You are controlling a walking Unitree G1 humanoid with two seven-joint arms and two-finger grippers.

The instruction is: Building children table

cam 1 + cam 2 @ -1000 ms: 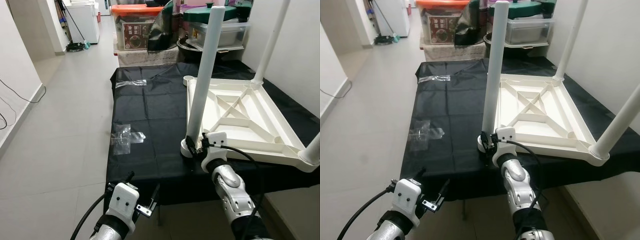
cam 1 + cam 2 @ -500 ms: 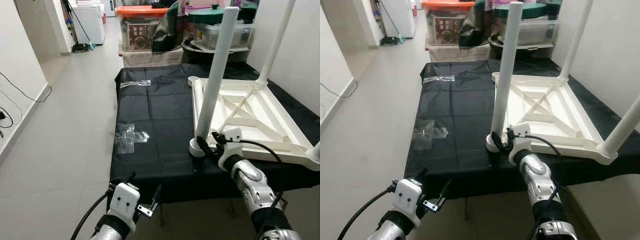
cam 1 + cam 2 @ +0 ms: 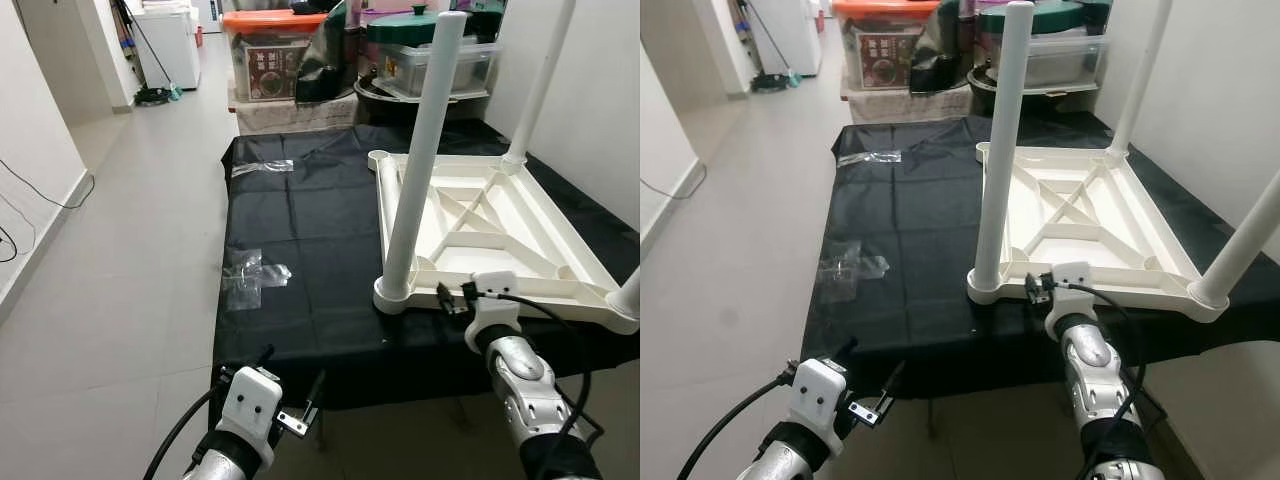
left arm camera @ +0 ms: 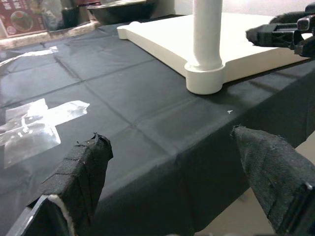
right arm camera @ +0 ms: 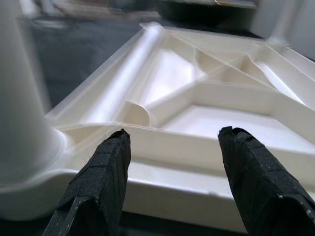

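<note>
On the left, the left hand hangs low in front of the near edge of the surface, fingers spread and holding nothing; it sits below the black cloth and well apart from the table parts. Two scraps of clear wrap lie on the cloth beyond it, to the left of the work. Further right, the tabletop lies upside down on the surface, ribs up, with the near leg standing upright in its near-left corner socket, long axis vertical. Two more legs rise at the far-right and near-right corners, while the far-left socket looks empty. The right hand hovers just beside the tabletop's near rim, to the right of the near leg's base, fingers apart and gripping nothing; its wrist view looks over the rim into the ribbed underside, with the leg's foot off to one side. The right hand is much the nearer to any leg or socket, so the next fitting step likely falls to it, reaching away from the robot to the far-left socket.
</note>
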